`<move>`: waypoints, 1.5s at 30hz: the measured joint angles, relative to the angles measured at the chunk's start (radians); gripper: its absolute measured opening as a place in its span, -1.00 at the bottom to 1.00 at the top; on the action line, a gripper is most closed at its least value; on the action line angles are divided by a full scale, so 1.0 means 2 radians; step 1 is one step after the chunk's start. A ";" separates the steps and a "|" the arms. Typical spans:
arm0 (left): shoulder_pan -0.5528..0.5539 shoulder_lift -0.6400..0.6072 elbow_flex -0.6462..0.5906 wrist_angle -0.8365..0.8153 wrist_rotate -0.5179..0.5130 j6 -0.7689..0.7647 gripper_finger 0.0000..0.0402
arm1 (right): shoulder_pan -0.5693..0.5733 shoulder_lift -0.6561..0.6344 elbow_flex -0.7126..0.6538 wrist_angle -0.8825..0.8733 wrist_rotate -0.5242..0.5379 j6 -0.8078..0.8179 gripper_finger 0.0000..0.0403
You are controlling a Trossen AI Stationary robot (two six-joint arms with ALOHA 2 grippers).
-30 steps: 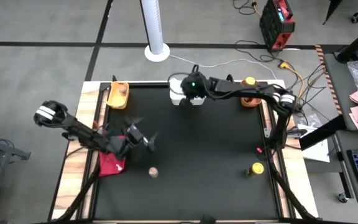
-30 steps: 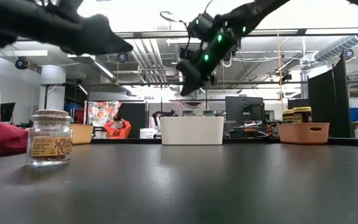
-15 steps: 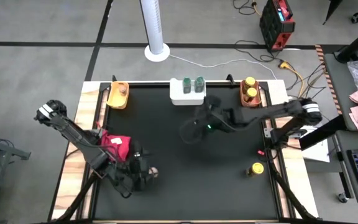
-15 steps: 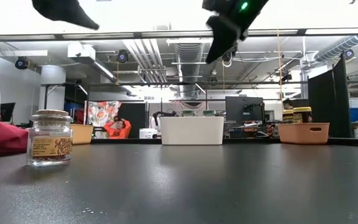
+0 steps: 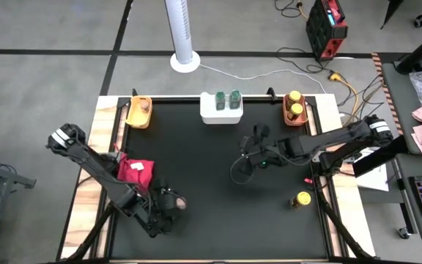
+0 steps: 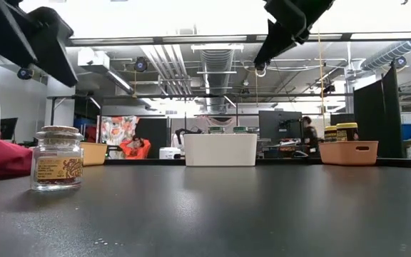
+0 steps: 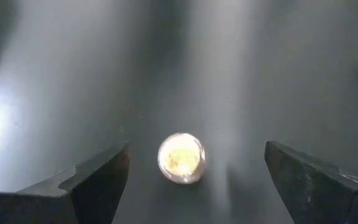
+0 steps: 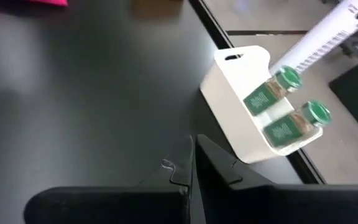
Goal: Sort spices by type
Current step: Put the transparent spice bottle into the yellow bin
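A jar with a brown lid (image 5: 180,203) stands upright on the black mat, also seen in the low view (image 6: 57,158). My left gripper (image 7: 197,152) hangs open above this jar (image 7: 181,158), one finger on either side, touching nothing. My right gripper (image 8: 191,158) is shut and empty, in the air over the mat's middle (image 5: 242,165). A yellow-lidded jar (image 5: 301,199) stands near the mat's right edge. Two green-lidded jars (image 8: 284,109) lie in the white tray (image 5: 211,114). Yellow-lidded jars (image 5: 294,104) sit in the orange tray, and one brown-lidded jar (image 5: 144,105) sits in the yellow tray.
A red cloth (image 5: 134,172) lies at the mat's left edge, next to my left arm. The three trays line the far edge. Bare black mat (image 5: 218,220) stretches between the two loose jars. A white pole base (image 5: 185,61) stands beyond the table.
My left gripper has moved toward the near edge, from beside the red cloth to above the brown-lidded jar. My right gripper has drawn back from over the white tray toward the mat's middle, uncovering the two green-lidded jars in the tray.
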State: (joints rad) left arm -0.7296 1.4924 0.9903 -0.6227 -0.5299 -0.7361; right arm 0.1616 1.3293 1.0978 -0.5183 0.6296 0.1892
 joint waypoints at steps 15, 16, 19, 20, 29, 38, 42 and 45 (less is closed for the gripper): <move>0.031 0.015 -0.129 0.185 0.009 0.005 0.69 | 0.000 0.001 -0.013 0.013 0.014 0.010 -0.95; 0.034 0.015 -0.137 0.196 0.011 0.005 0.67 | 0.000 0.001 -0.013 0.014 0.014 0.010 -0.95; 0.038 0.015 -0.151 0.216 0.012 0.006 0.59 | 0.000 0.001 -0.013 0.015 0.014 0.009 -0.95; 0.038 0.015 -0.152 0.218 0.012 0.006 0.56 | 0.000 0.001 -0.013 0.015 0.014 0.009 -0.95; 0.043 0.015 -0.161 0.235 0.012 0.008 0.34 | 0.000 0.002 -0.013 0.015 0.014 0.006 -0.95; 0.043 0.015 -0.159 0.229 0.012 0.018 -0.17 | 0.000 0.002 -0.013 0.015 0.014 0.005 -0.95; 0.043 0.015 -0.148 0.215 -0.022 0.025 -0.23 | 0.000 0.002 -0.013 0.015 0.014 -0.001 -0.95; 0.046 0.014 -0.126 0.166 -0.067 0.026 -0.23 | -0.003 0.002 -0.013 0.015 0.014 -0.008 -0.95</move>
State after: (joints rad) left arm -0.6381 1.5196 0.7392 -0.2906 -0.6644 -0.6842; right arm 0.1562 1.3331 1.0710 -0.4877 0.6579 0.1722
